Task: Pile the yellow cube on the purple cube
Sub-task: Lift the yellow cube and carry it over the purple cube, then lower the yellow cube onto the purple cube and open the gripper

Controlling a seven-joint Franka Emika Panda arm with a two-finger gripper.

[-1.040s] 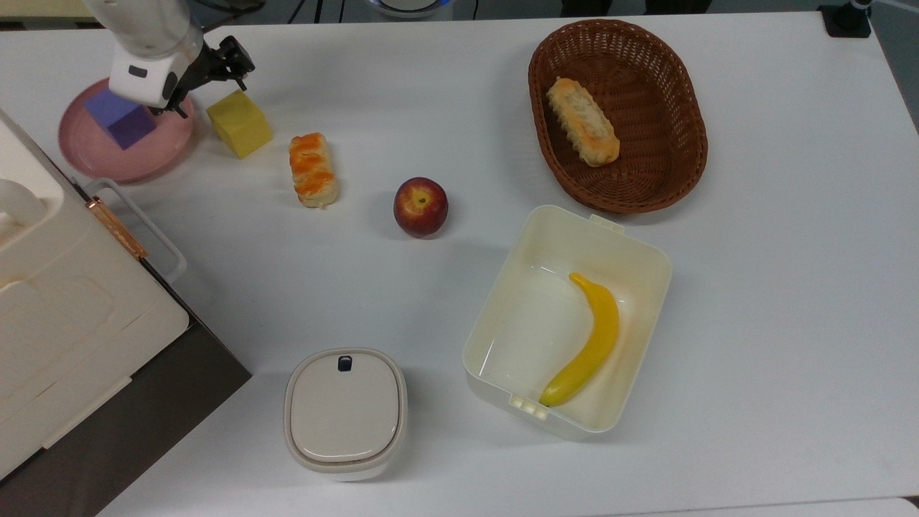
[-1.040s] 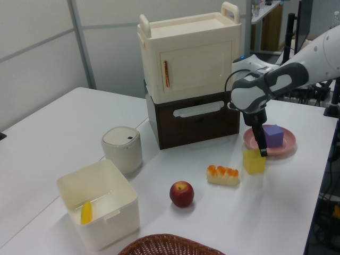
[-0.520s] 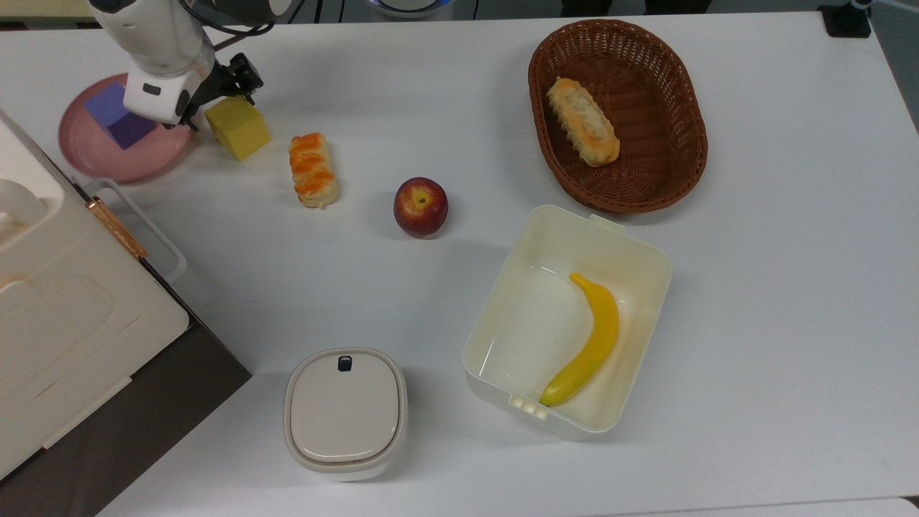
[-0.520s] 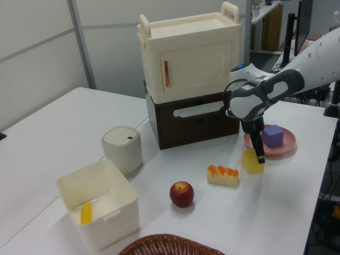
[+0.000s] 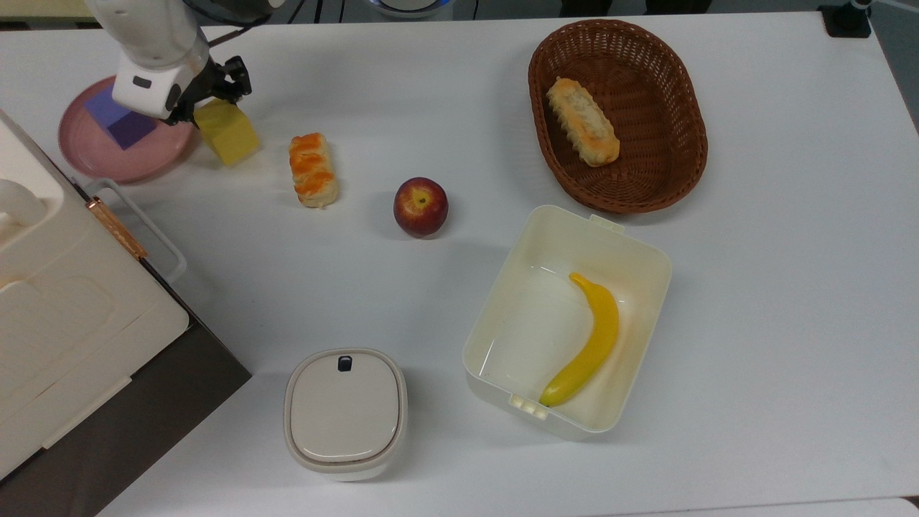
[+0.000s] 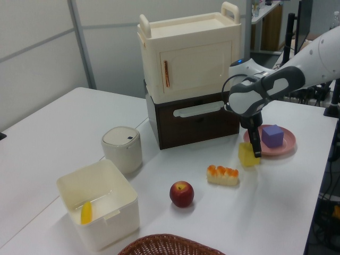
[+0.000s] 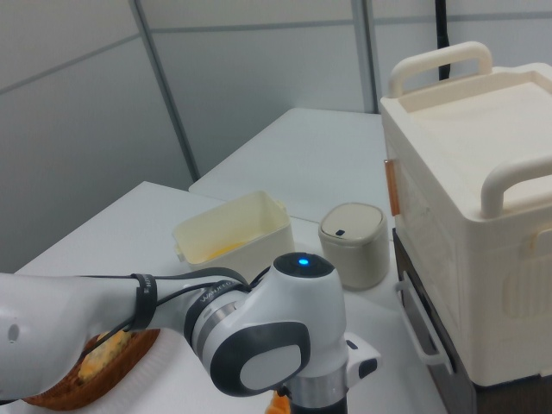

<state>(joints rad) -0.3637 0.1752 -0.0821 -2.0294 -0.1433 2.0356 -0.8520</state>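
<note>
End effector (image 6: 254, 151) fingers are clamped on the yellow cube (image 5: 227, 133), which I see tilted, 1 corner lowest, just above the white counter (image 5: 459, 143) beside the pink plate (image 5: 108, 154). Matte yellow, sharp-edged. On that plate sits the purple cube (image 5: 120, 118). Grey partition walls stand behind.

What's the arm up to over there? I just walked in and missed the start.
The robot's end effector has closed on the yellow cube, which looks tilted and barely off the white table. The purple cube sits on the pink plate right beside it, with nothing stacked on it yet. The apple, the pastry and the banana in its tub lie untouched.
</note>
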